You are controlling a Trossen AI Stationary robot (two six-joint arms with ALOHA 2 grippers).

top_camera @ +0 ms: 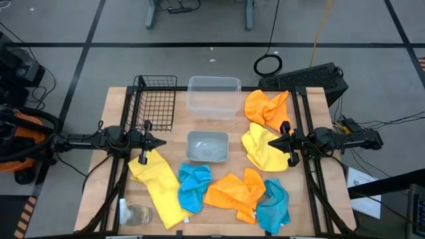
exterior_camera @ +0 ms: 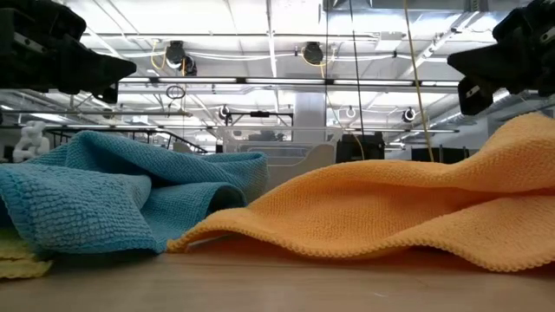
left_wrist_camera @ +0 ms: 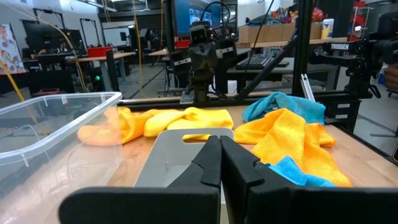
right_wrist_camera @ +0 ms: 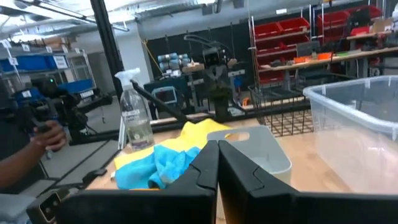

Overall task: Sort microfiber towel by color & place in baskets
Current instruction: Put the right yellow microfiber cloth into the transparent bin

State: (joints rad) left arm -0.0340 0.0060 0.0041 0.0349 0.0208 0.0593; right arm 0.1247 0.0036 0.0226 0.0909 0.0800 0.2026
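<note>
Both my grippers, left point(top_camera: 161, 142) and right point(top_camera: 271, 141), hover with fingers together, empty, flanking the grey tray point(top_camera: 207, 147) mid-table; wire basket point(top_camera: 155, 103) and clear tub point(top_camera: 214, 95) just behind it, towels point(top_camera: 232, 190) loose in front, so nothing sorted yet.

Six microfiber towels lie on the table, two of each colour: two yellow, one at 8 o'clock point(top_camera: 158, 186) and one at 3 o'clock point(top_camera: 264, 149); two orange, one at 1 o'clock point(top_camera: 265, 107) and one at 5 o'clock point(top_camera: 236, 192); two blue, one at 6 o'clock point(top_camera: 194, 186) and one at 5 o'clock near the table's edge point(top_camera: 273, 207). There are three baskets: one black wire-mesh basket point(top_camera: 154, 101) at 11 o'clock, one clear plastic tub point(top_camera: 214, 96) at 12 o'clock and one grey tray point(top_camera: 207, 147) at the centre. One clear spray bottle point(top_camera: 137, 215) stands at 7 o'clock, and two grippers, the left gripper point(top_camera: 157, 141) and the right gripper point(top_camera: 273, 142), hang over the table.
</note>
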